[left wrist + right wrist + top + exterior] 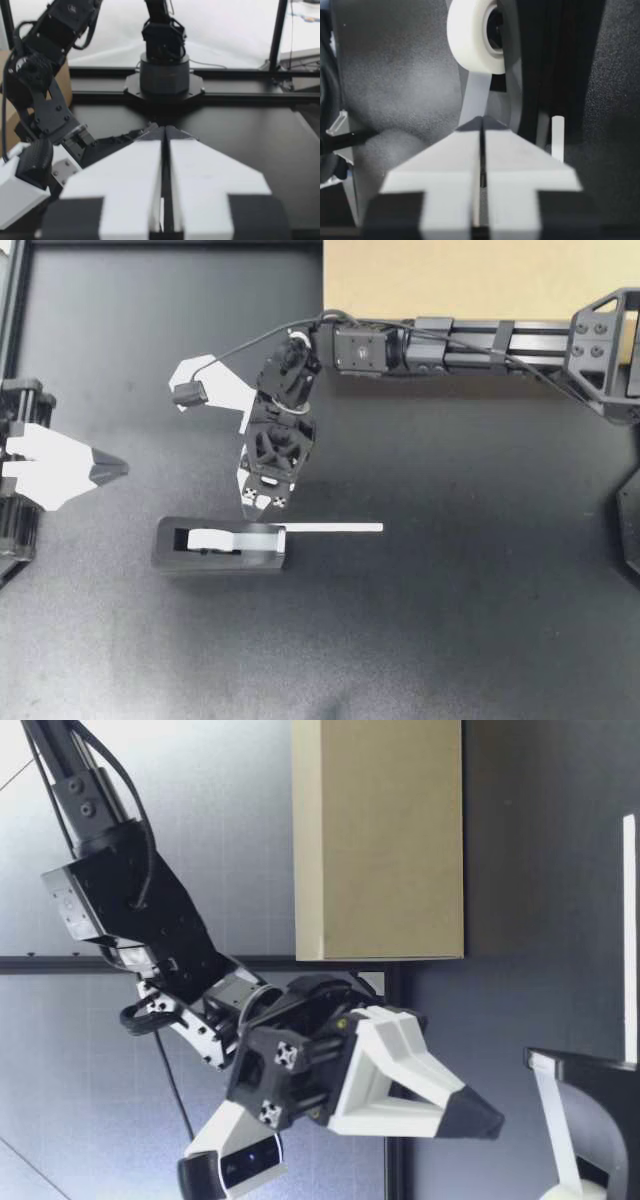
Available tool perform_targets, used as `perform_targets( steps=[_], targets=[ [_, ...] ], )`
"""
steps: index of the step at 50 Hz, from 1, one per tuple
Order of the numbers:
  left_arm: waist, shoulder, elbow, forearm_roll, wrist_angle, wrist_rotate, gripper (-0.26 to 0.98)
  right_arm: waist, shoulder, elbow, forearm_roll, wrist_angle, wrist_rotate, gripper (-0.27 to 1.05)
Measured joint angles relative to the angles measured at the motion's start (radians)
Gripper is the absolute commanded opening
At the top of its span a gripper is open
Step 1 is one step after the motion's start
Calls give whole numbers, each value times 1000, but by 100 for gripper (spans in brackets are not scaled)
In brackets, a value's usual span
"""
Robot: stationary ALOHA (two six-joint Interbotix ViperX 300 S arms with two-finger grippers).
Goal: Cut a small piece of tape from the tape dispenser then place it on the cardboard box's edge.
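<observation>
From above, my left gripper (108, 469) sat at the left side of the table (450, 640), its fingers pressed together on nothing. My right gripper (262, 502) pointed down just beside the tape dispenser (220, 546), also closed. A white stick lay by the dispenser's end toward the right, well apart from the cardboard box (470, 280).

At table height, my right gripper (485, 1118) hovered above the tape dispenser (590, 1110), tips together, with the cardboard box (380, 840) farther back.

Along the left wrist, the fingers (135, 190) met with no gap.

Along the right wrist, the fingers (520, 165) met over the stretched tape.
</observation>
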Motion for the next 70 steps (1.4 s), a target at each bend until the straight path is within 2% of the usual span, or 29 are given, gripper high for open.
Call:
perform_targets(
  steps=[7, 10, 54, 59, 70],
  targets=[
    [0, 2, 6, 0, 0, 2, -11, 2, -2, -2, 2, 0, 18, 45],
    [2, 0, 6, 0, 0, 3, -11, 5, 0, -2, 2, -5, 26, 50],
    [0, 0, 9, 0, 0, 5, -11, 58, 34, -5, 0, -5, 67, 37],
    [0, 0, 9, 0, 0, 5, -11, 60, 32, -6, 0, -6, 69, 31],
    [0, 0, 11, 0, 0, 5, -11, 58, 34, -5, -29, -20, 81, 4]
  ],
)
